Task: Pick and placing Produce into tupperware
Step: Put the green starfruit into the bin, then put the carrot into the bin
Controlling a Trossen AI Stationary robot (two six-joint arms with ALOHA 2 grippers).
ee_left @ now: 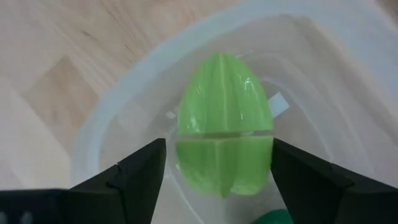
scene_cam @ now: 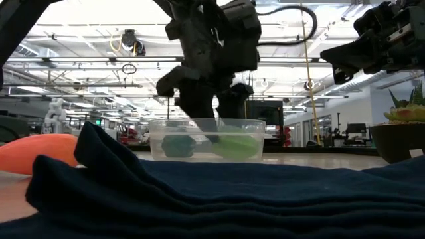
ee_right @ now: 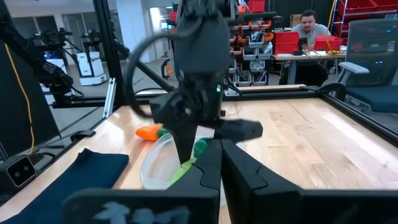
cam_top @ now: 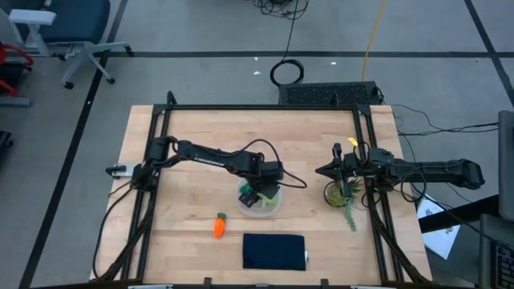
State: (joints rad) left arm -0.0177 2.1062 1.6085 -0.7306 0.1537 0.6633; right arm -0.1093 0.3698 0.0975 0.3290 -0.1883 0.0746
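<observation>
As the open left claw (ee_left: pixel 217 180) straddles it, the leafy piece (ee_left: pixel 224 134) hides only part of the tupperware (ee_left: pixel 124 112) floor.

No readable text anywhere that I can see. No legible labels or brand marks on the arms, the table frame, or the tupperware (ee_left: pixel 93 124). White sheets of paper (cam_top: pixel 440 225) off the table's right edge carry print too small for me to read. Red bins (ee_right: pixel 292 42) on the back-room shelving show no legible markings. Nothing that reads as a number or sign in the low view either.
</observation>
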